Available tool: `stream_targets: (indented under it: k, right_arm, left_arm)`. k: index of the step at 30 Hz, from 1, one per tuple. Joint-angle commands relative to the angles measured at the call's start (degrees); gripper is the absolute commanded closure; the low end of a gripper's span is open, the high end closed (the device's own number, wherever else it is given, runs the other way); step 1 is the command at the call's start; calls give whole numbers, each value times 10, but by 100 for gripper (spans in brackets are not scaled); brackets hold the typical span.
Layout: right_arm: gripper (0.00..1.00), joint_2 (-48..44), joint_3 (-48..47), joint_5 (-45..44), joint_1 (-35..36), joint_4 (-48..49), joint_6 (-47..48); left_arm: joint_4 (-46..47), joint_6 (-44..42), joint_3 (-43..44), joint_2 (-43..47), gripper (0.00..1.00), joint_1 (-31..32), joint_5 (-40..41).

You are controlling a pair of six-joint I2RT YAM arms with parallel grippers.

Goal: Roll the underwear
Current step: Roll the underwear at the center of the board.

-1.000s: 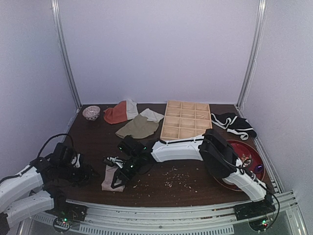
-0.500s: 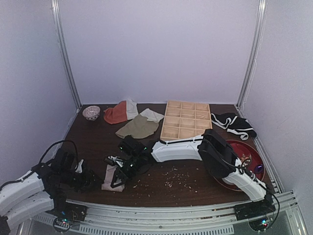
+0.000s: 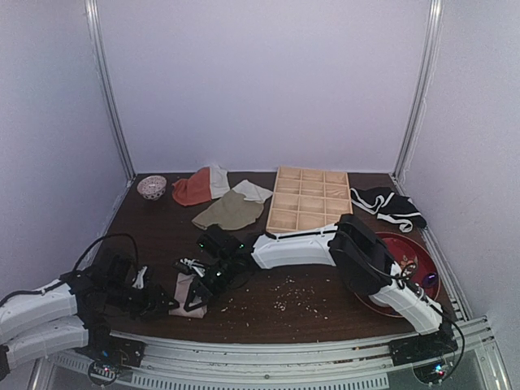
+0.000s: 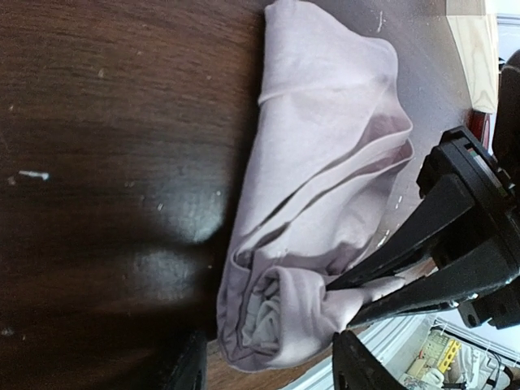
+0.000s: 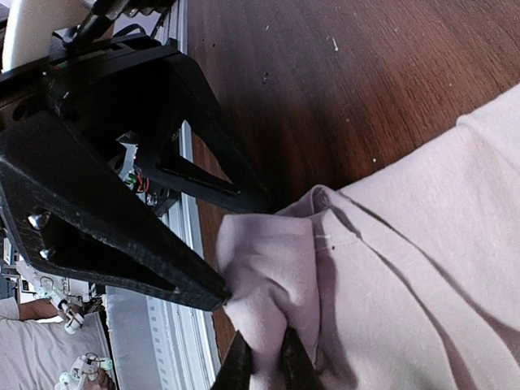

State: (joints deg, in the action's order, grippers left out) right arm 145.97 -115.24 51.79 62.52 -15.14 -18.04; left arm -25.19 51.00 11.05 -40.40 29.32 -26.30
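The underwear (image 3: 179, 294) lies partly rolled near the table's front left, a mauve-pink cloth (image 4: 325, 138) whose coiled end (image 4: 280, 321) faces the left wrist camera. My right gripper (image 3: 195, 297) reaches across from the right and is shut on a fold of the cloth (image 5: 422, 244), its thin fingertips (image 5: 237, 367) pinching the fabric at that gripper (image 5: 265, 361). My left gripper (image 3: 166, 305) is open at the roll's left end. Its gripper (image 4: 272, 370) straddles the coiled end without squeezing it, one finger (image 4: 188, 367) on each side.
At the back lie an olive cloth (image 3: 229, 211), an orange-red and white cloth (image 3: 199, 187), a small bowl (image 3: 152, 187) and a wooden compartment tray (image 3: 309, 199). A black-and-white cloth (image 3: 388, 205) and a red plate (image 3: 410, 258) are at right. Crumbs (image 3: 292, 294) dot the table.
My left arm has moved right along the front edge, bringing its open gripper up to the roll's end. The right gripper has kept its pinch and place.
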Motion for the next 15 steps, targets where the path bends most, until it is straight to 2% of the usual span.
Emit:
stream_targets:
  k: [1,6,9,15]
  right_arm:
    - [100,44,21,-42,-1,-55,2]
    - [100,44,20,-42,-1,-59,3]
    - [100,45,19,-41,-1,-61,4]
    - [100,48,14,-40,-2,-65,4]
  left_arm:
    - [49,-25,-4,-27,48,3,-2]
    - [78,-32,-7,-54,63,3,-10]
    - [78,-37,-7,-54,65,2,-11]
    - [79,-32,-16,-40,80,3,-14]
